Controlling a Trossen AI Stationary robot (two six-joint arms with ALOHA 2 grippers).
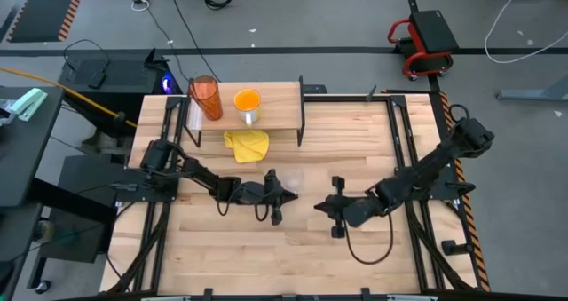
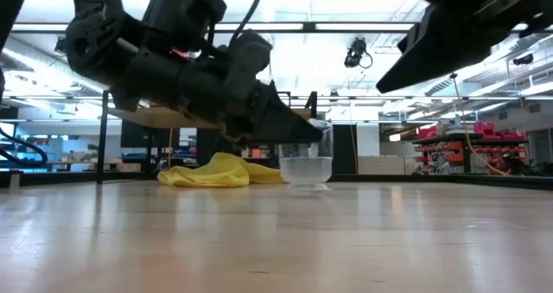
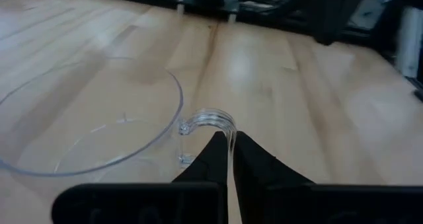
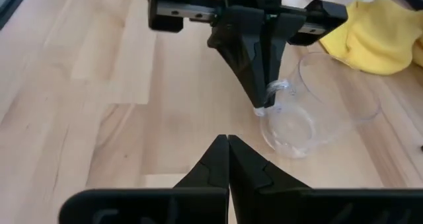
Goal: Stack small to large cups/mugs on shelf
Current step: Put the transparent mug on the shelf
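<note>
A small clear cup (image 4: 310, 112) stands upright on the table near its middle, also seen in the low view (image 2: 305, 161). My left gripper (image 3: 229, 145) is shut on the cup's handle. My right gripper (image 4: 228, 141) is shut on nothing and hovers above the table a short way to the right of the cup, pointing at it (image 1: 318, 209). On the shelf (image 1: 280, 101) at the far side stand the tall orange-red tumbler (image 1: 207, 97) and the orange mug (image 1: 248, 104), each on its base. My left gripper pinches the clear cup's handle (image 3: 213, 120) between its two fingers (image 4: 261, 85), at the outer curve of the loop. The fingers come from the table's left, slanting slightly down. The cup stays upright with its base on the table.
A crumpled yellow cloth (image 1: 247, 145) lies on the table just in front of the shelf, behind the clear cup. The shelf's black legs (image 1: 302, 123) stand at its ends. Bare wood stretches toward the table's near edge (image 1: 293, 265).
</note>
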